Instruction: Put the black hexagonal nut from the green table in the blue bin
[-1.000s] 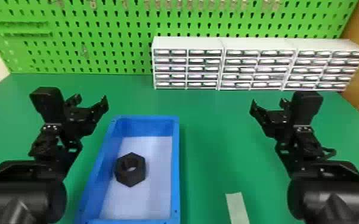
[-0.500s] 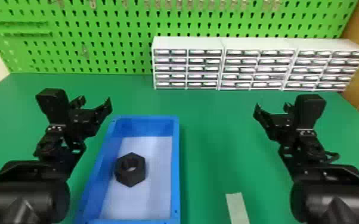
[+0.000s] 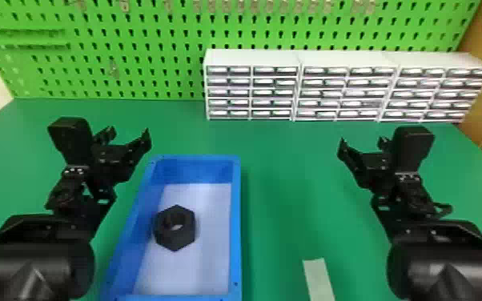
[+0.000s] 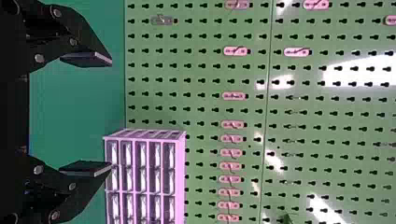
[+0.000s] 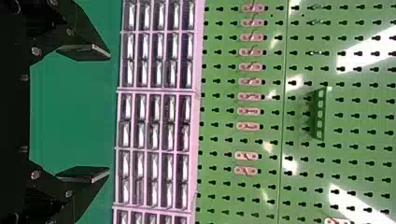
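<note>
Broadly, the green desk [image 3: 292, 160] spreads below the fingers of the left gripper [image 3: 129, 133] and right gripper [image 3: 362, 141], the pegboard [image 3: 152, 25] upright beyond them. White drawer units [image 3: 252, 58] stand farther off than the fingers. The blue bin [image 3: 236, 224] sits between, nearer the left ones. Both pairs are spread wide, gripping nothing. Inside the bin, closer to the robot than either pair, lies the black hexagonal nut [image 3: 186, 234].

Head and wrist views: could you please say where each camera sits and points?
Head view: on the head, facing forward and down over the blue bin; both arms show.
Left wrist: on that wrist, facing the pegboard; open left hand shows.
Right wrist: likewise; open right hand shows.
Both wrist views share pegboard and white drawers.
</note>
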